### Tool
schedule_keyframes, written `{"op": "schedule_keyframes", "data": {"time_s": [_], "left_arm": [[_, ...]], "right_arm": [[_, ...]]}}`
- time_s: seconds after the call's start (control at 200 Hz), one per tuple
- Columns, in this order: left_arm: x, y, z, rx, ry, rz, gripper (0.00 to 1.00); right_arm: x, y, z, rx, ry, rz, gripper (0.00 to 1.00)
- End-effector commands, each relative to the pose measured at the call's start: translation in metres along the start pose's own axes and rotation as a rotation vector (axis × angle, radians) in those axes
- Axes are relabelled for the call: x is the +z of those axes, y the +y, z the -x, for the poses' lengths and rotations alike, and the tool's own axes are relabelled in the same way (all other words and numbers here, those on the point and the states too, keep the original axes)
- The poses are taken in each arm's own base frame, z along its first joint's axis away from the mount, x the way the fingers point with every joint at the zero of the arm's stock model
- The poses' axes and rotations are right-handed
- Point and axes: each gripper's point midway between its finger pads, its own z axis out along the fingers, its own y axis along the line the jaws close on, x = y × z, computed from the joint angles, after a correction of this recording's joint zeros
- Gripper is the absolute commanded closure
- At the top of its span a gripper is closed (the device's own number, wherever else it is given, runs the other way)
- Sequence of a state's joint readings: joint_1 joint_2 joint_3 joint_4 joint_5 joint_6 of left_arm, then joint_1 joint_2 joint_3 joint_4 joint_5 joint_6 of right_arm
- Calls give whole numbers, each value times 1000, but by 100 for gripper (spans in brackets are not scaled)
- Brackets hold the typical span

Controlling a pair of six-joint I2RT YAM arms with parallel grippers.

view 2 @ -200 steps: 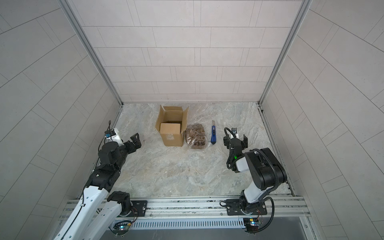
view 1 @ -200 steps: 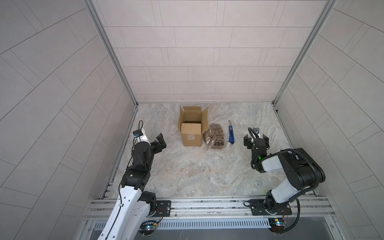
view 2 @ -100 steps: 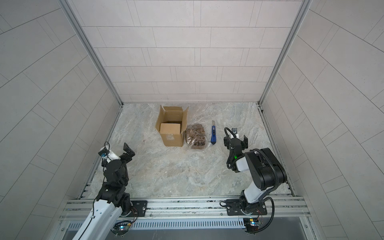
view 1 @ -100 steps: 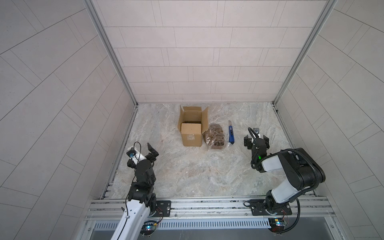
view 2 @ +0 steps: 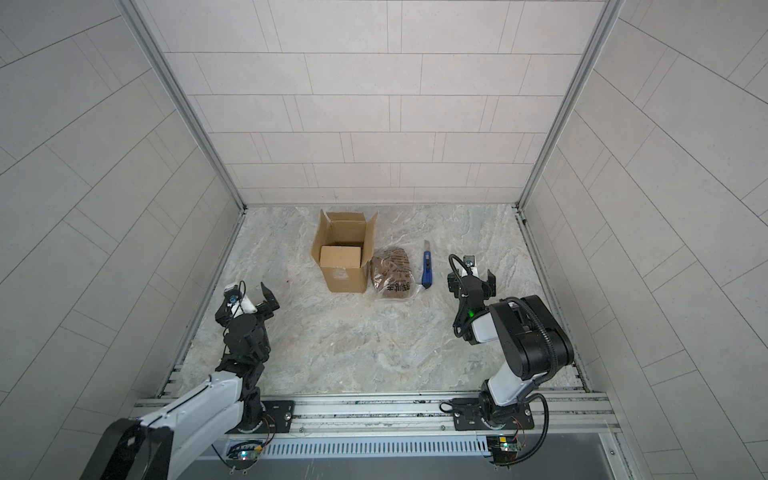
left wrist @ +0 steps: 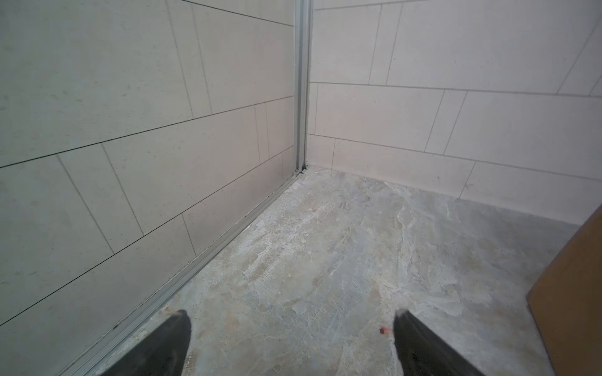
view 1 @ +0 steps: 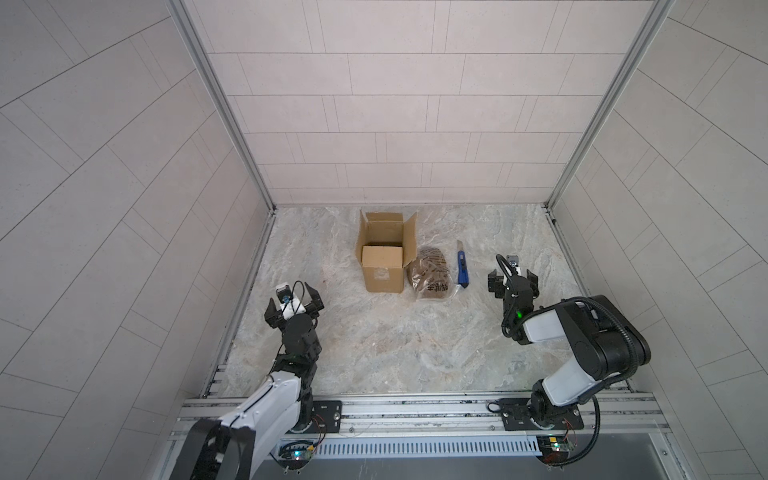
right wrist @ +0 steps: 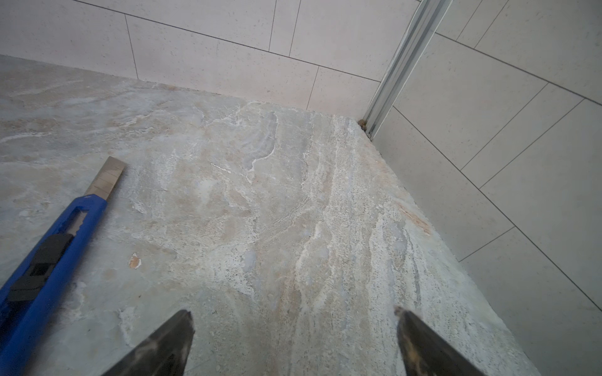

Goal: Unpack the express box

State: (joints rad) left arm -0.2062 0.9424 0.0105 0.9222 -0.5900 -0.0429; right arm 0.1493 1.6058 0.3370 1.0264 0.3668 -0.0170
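while left claw (view 1: 293, 304), right claw (view 1: 512, 277) gape | express box (view 1: 382, 272) between, well apart

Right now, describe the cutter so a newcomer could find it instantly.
Find the open express box near the back wall. On its right-arm side lies a brown printed bag, then the cutter. It alone is blue: a slim handle, metal blade pointing toward the back wall.

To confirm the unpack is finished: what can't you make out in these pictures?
- Inside the express box: in both top views its near flap covers most of the opening; contents hidden.
- Print on the brown bag: too small to read in the top views.
- Express box, left wrist view: cut off by the frame edge; one wall shows.
- Handle end of the utility knife: cut off by the right wrist view's edge.
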Motion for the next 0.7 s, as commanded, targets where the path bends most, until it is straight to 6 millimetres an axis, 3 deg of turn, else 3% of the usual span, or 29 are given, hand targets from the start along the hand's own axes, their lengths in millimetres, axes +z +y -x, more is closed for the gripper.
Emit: {"op": "schedule_keyframes", "data": {"time_s": [0.0,0.195,0.39,0.531,0.696], "left_arm": [[9,-26,43,0,-138,-95,0],[29,-42,41,-32,-112,-168,0],[30,-52,40,1,-101,-223,0],[32,-67,17,55,-58,-293,0],[45,-78,4,69,-32,-310,0]], "right_arm": [[1,-4,8,17,-17,-19,0],[1,-4,8,17,-19,-19,0],[1,-4,8,17,-17,-20,0],[1,-4,8,17,-20,-19,0],[1,-4,8,18,-19,-19,1]]}}
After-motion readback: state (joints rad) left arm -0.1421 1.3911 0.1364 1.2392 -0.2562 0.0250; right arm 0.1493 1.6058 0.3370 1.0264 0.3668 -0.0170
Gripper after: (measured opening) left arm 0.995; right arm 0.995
